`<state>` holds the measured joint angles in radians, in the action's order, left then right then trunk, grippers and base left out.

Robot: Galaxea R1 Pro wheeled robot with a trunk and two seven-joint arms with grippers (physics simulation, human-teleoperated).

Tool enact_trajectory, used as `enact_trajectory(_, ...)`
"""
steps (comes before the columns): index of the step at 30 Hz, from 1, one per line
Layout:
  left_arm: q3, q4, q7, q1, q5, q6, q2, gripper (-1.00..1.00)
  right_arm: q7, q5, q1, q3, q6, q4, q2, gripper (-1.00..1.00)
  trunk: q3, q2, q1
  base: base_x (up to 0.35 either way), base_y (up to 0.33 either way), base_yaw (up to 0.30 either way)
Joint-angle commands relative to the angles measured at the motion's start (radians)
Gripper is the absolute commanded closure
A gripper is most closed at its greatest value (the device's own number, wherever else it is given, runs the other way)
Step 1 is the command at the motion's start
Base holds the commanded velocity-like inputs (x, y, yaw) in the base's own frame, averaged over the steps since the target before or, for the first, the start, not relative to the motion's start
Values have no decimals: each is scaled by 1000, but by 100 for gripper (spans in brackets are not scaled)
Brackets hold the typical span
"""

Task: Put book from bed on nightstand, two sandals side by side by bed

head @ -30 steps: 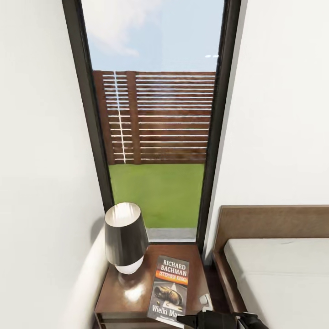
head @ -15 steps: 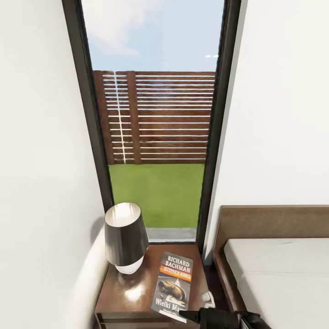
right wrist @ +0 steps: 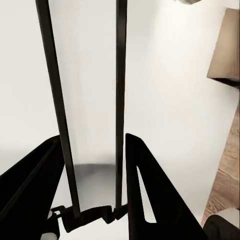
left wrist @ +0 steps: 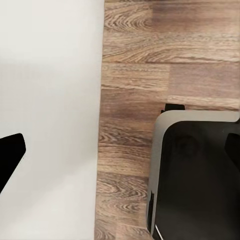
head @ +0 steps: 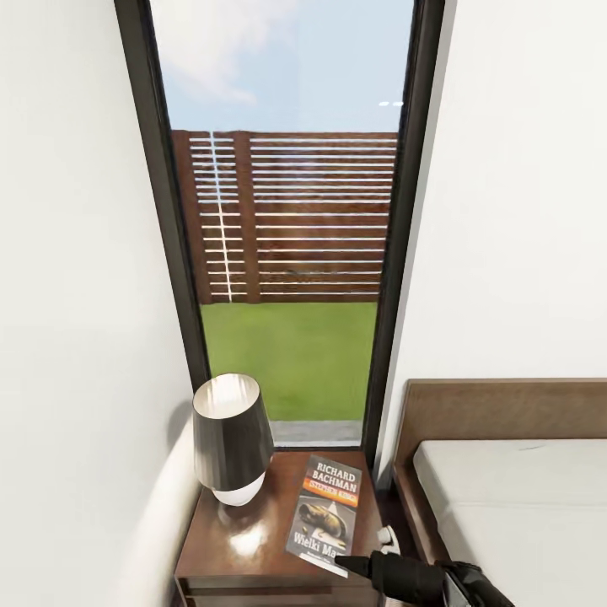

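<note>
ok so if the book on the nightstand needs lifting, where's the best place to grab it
Probably the near short edge of the book, coming from the front on the bed side. It lies flat and thin on the nightstand, so only an edge offers a pinch. That edge sits nearest the front rim, and the lamp crowds the other side.

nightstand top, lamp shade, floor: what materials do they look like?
Nightstand: dark-brown wood, glossy finish; it mirrors the lamp's white base. Lamp shade: looks like dark brushed metal, with a streaked sheen, though it could be coated plastic. Floor: wood planks or laminate, with visible grain and plank seams, matte.
</note>
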<state>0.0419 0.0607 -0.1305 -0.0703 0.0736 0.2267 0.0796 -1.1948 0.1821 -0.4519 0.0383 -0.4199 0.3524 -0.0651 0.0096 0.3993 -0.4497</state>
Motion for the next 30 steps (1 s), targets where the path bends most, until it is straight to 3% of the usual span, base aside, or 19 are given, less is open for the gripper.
enact_trajectory(1,5,-1,-1,0,8,3,0,-100,7,4,-3,3,-11,0,0,100,0,1,0,0,0,0)
enact_trajectory(20,4,22,13,-25,7,-15,-7,-100,66,5,-20,6,-16,0,1,100,0,1,0,0,0,0)
enact_trajectory(30,7,37,90,-97,7,-142,-8,-100,92,5,-22,6,-16,0,4,100,0,1,0,0,0,0)
